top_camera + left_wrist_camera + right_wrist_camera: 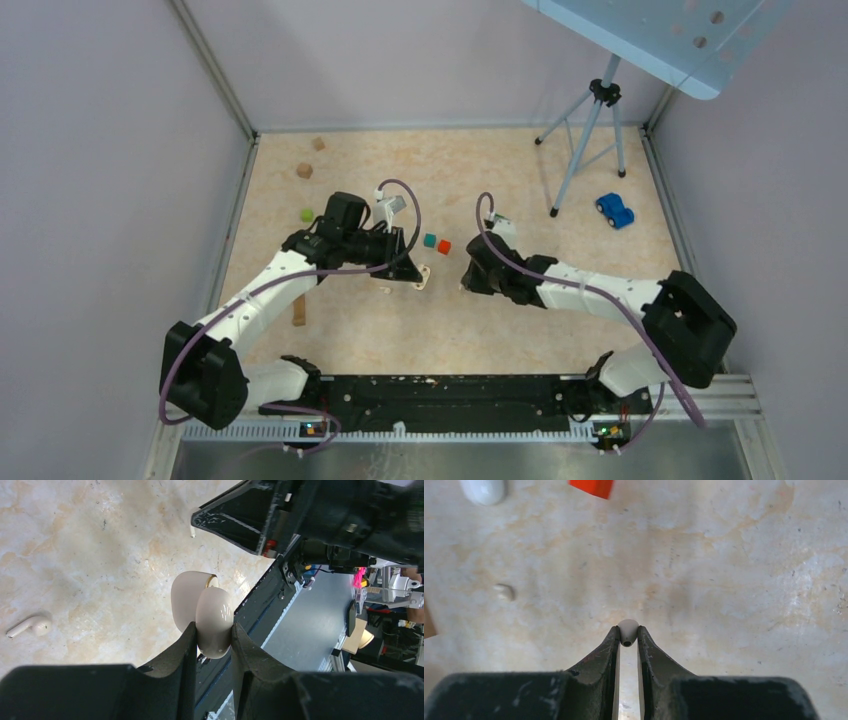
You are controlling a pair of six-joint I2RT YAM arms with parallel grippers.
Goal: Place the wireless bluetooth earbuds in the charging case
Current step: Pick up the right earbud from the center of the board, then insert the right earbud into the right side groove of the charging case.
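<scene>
- Looking from above, the left gripper (414, 272) and the right gripper (468, 274) face each other near mid-table, but what they hold is too small to tell.
- The left wrist view shows its fingers clamped on the charging case (212, 612), lid open. A loose earbud (30, 626) lies apart on the table (100, 555).
- The right wrist view shows narrow jaws pinching the second earbud (628, 628), with a red cube (591, 486) beyond.
</scene>
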